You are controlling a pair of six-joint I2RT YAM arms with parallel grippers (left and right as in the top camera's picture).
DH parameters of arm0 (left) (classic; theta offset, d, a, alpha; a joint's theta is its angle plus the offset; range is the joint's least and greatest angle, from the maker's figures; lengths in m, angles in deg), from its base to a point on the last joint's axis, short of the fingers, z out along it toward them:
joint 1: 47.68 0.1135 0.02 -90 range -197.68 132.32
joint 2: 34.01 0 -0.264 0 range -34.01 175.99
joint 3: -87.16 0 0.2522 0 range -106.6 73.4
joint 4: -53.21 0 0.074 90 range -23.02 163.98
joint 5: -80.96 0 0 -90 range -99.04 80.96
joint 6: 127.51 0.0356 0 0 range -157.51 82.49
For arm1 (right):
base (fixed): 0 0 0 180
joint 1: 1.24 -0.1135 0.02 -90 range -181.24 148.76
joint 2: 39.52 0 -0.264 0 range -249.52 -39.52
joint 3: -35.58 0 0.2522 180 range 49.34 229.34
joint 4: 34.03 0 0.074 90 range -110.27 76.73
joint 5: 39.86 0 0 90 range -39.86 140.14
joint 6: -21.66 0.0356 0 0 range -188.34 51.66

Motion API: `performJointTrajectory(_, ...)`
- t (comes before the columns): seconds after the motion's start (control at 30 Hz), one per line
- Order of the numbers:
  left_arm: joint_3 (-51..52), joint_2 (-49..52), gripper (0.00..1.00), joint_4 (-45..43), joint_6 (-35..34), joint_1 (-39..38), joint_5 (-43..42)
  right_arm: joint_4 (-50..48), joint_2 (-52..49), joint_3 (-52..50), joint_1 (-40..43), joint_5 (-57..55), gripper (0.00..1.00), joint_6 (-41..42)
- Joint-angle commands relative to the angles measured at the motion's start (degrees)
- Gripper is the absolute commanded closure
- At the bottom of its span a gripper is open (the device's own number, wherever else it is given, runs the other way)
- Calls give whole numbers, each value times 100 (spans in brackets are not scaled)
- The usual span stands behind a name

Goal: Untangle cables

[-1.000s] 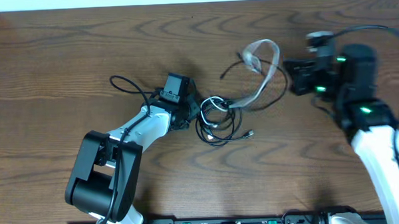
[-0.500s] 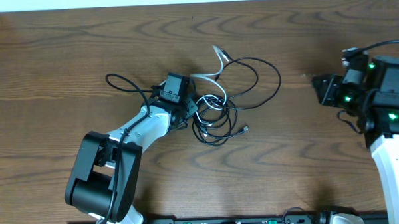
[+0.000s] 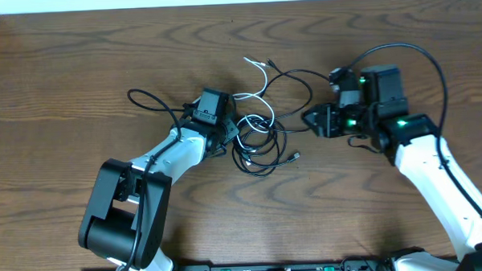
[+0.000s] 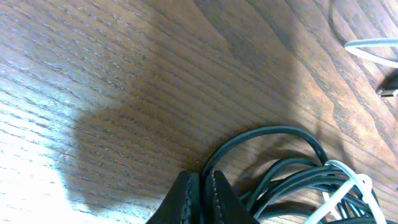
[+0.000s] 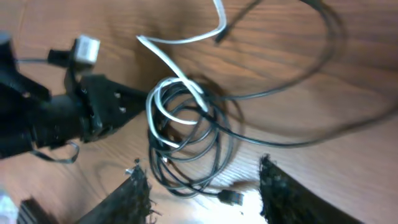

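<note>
**While the left jaws pinch the tangle, the right jaws stand open and empty**

Though the wood-grain worktop (image 3: 61, 61) fills the overhead view, everything sits near its middle. The left arm (image 3: 158, 166) reaches in from the lower left and the right arm (image 3: 435, 169) from the lower right, their heads pointing at each other.

Between them lie the cables (image 3: 257, 143) — thin cords, black and white, wound together in a small tight coil of overlapping rings just beside the left gripper (image 4: 202, 180). One black cable (image 3: 324, 96) swings out of the coil in a wide, loose loop toward the right arm. The white cable (image 5: 180, 40) threads through the rings, then leaves them and bends away above the coil, its end lying free on the wood.

The left jaws are pressed together, and a black cord comes out right at their tips, so they appear to have hold of it. The right gripper (image 5: 201, 167) is near the wide loop with its jaws spread apart — nothing is between them.

A small black plug (image 3: 296, 156) rests on the wood at the coil's lower right.
</note>
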Motion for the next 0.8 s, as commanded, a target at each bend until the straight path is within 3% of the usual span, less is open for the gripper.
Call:
performJointTrajectory(0.0,46,83,92,127,55,31,221,-216,-48,-31,-271,85,40,105)
performJointTrajectory(0.1,46,83,92,149,55,31,221,-518,-48,-31,-404,87,34,144)
performJointTrajectory(0.17,48,83,92,173,55,31,221,-680,-48,-31,-439,85,13,435)
performJointTrajectory(0.23,52,83,92,223,55,31,221,-789,-48,-31,-448,83,2,671)
performJointTrajectory(0.3,52,83,92,284,55,31,221,-894,-48,-31,-455,79,2,743)
performJointTrajectory(0.43,57,83,92,321,55,31,221,-1023,-48,-31,-457,-247,34,748)
performJointTrajectory(0.5,57,83,92,319,55,31,221,-1019,-50,-31,-457,-339,70,748)
performJointTrajectory(0.53,57,83,92,319,55,31,221,-1016,-50,-31,-457,-367,78,745)
performJointTrajectory(0.67,57,83,92,319,52,31,216,-970,-61,-35,-461,-420,97,734)
performJointTrajectory(0.77,57,83,92,247,50,31,66,-907,-94,-35,-520,-437,99,627)
